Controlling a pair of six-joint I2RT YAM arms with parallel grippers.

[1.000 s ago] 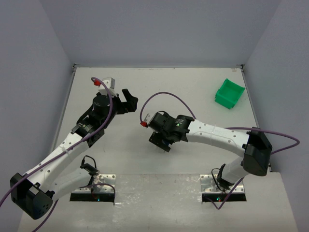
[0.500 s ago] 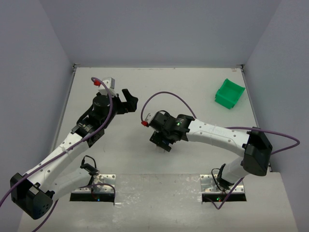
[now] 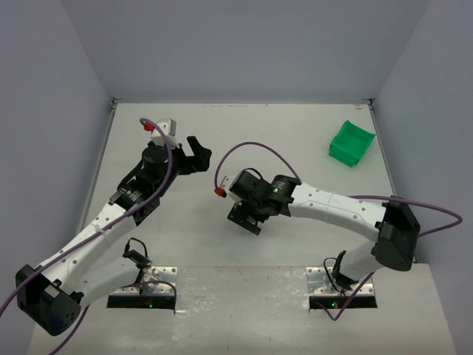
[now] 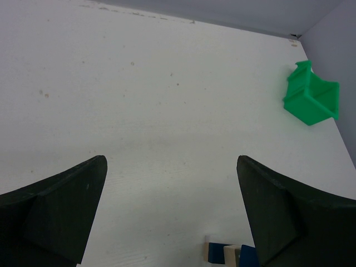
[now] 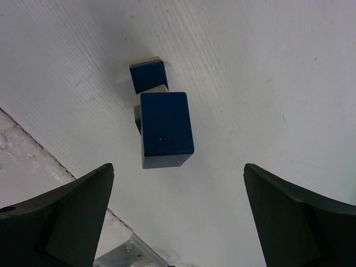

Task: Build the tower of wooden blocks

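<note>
right wrist view: wood block tower (image 5: 166,129) straight below the right gripper (image 5: 178,169), jaws apart, by the near edge of the counter (image 5: 267,67); left gripper (image 4: 172,161), also apart, lies farther.

Bright even light, soft shadows.

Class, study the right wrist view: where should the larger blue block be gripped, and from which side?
Grip the larger blue block across its two long flat sides, coming down from above. Its top face is exposed, it seems highest on the wood block tower, and the open right gripper straddles its narrow width.
</note>
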